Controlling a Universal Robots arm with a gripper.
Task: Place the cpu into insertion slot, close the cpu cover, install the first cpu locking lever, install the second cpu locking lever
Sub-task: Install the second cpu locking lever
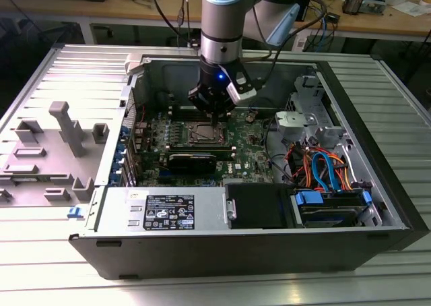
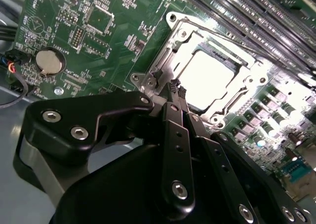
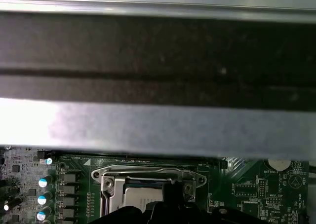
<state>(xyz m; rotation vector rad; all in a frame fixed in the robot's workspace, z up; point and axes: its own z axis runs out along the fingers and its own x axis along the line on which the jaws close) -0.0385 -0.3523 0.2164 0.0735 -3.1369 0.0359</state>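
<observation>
Inside the open computer case [image 1: 377, 158], the insertion slot [image 1: 201, 134] sits on the green motherboard. In the second wrist view the silvery cpu cover [image 2: 252, 73] lies flat on the slot's metal rim [image 2: 148, 66], and the cpu [image 2: 210, 78] shines bright through its cut-out. My gripper [image 2: 177, 88] hangs just over the rim's edge, its black fingers [image 2: 173, 115] shut with nothing seen between them. In the exterior view the gripper [image 1: 214, 116] is directly above the slot. The first wrist view shows the cover [image 3: 106, 184], the cpu [image 3: 143, 197] and a thin lever wire [image 3: 148, 170] along one edge.
A black graphics card [image 1: 192, 161] lies just in front of the slot. Long memory slots [image 2: 256, 17] run beside it, and a coin battery [image 2: 49, 61] sits nearby. A power supply [image 1: 161, 208], drive bays with coloured cables [image 1: 323, 168] and a grey fixture [image 1: 60, 127] surround the work area.
</observation>
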